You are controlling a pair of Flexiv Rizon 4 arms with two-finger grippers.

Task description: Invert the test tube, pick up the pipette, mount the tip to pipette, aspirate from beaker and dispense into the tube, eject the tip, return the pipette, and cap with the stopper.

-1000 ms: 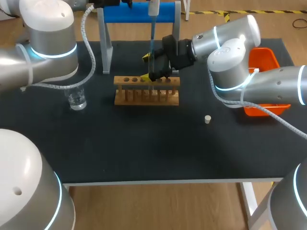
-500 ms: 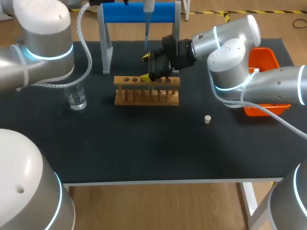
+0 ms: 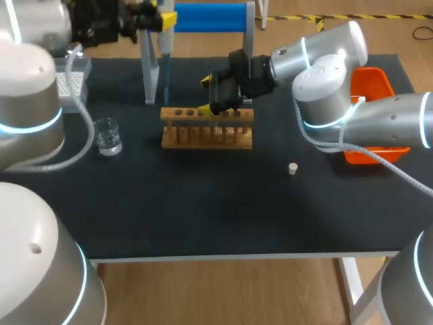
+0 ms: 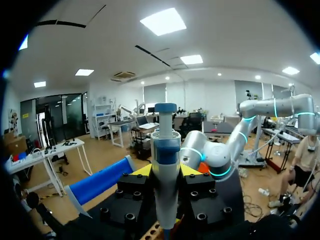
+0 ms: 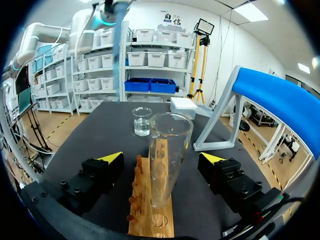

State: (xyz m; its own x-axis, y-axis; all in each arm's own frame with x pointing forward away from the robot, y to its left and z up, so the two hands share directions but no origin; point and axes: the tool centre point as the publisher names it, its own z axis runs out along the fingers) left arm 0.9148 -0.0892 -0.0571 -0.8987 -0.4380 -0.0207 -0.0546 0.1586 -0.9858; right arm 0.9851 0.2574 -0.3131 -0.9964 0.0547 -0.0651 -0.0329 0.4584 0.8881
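Currently the left hand (image 3: 157, 19) is high over the far edge of the tabletop (image 3: 203, 210), next to a post of the blue stand (image 3: 203, 16), and clamped on the pipette (image 3: 164, 53). In the left wrist view both yellow fingers (image 4: 141, 171) press the pipette body from two sides. The pipette hangs vertical with a bluish tip pointing down behind the wooden rack (image 3: 206, 128). The right hand (image 3: 216, 95) sits at the rack with its jaws wide, well clear of the glass on both sides. The test tube (image 5: 167, 155) stands upright in the rack between them, mouth up. The beaker (image 3: 108, 137) is off the rack's left end, near the tip box (image 3: 71, 76). The stopper (image 3: 293, 168) lies alone on the tabletop, right of the rack.
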